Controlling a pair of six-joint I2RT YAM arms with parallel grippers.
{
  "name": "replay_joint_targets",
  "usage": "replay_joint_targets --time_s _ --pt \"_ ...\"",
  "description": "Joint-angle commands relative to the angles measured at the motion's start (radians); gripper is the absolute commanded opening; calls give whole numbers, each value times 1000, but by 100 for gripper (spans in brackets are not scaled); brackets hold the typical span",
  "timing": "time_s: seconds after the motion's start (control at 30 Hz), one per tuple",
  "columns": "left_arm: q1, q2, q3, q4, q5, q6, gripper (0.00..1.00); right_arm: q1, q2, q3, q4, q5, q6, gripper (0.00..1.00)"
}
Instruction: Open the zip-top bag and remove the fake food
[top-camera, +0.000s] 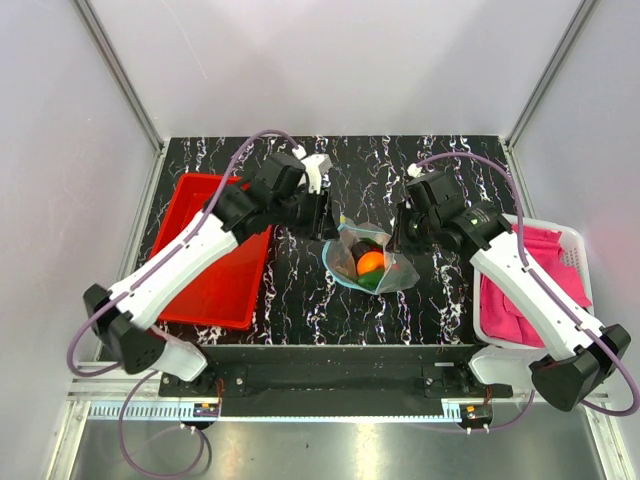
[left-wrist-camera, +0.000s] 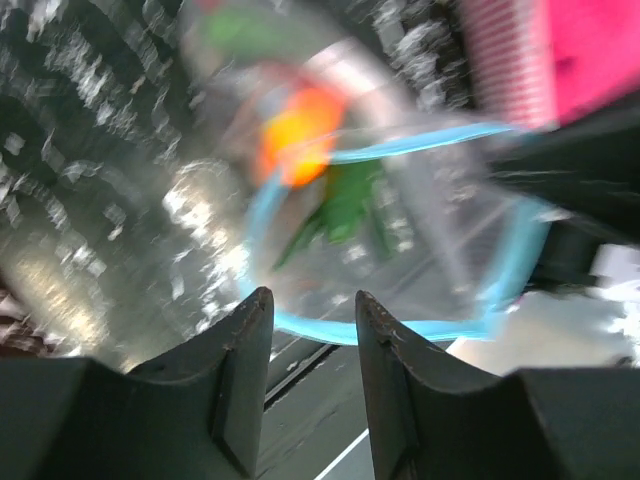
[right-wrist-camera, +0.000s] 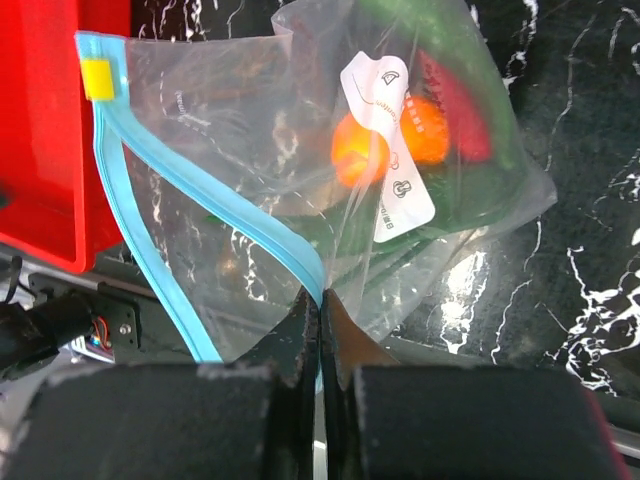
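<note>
1. The zip-top bag (top-camera: 395, 270) lies in the middle of the black marbled table (top-camera: 300, 300), between the two grippers. Its blue zip strip (right-wrist-camera: 170, 180) is pulled apart, so the mouth stands open as a loop.
2. The fake food is inside the bag. The orange fruit (top-camera: 371, 263) is on top, green pieces lie under it, and in the right wrist view something red shows behind the white label (right-wrist-camera: 385, 150).
3. The right gripper (right-wrist-camera: 320, 305) is clamped tight on the zip strip at the right side of the bag. Its two fingers meet with the strip between them.
4. The left gripper (left-wrist-camera: 312, 305) has its fingers parted and grasps nothing. The strip runs across just in front of the tips, but this view is blurred and I cannot tell if it touches them.
5. A red tray (top-camera: 215, 270) sits at the left, partly under the left arm.
6. A white basket (top-camera: 570, 235) with a pink cloth (top-camera: 520, 295) stands at the right edge.
</note>
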Motion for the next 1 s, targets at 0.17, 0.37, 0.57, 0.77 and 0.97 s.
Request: replay_joint_targets --time_s 0.17,0.37,0.57,0.77,0.97 --pt "-95 129 2 158 -2 -50 16 -4 26 68 12 -77 -28 0" --pt "-133 175 -24 221 1 4 18 -4 31 71 4 -66 -17 0" --pt "-173 157 -154 368 -7 13 16 -9 40 65 13 -86 38 0" --pt "-196 154 -308 506 -42 -4 19 -14 41 71 30 -114 75 0" --pt "-217 180 -310 518 -106 -7 33 -15 21 47 32 -129 89 0"
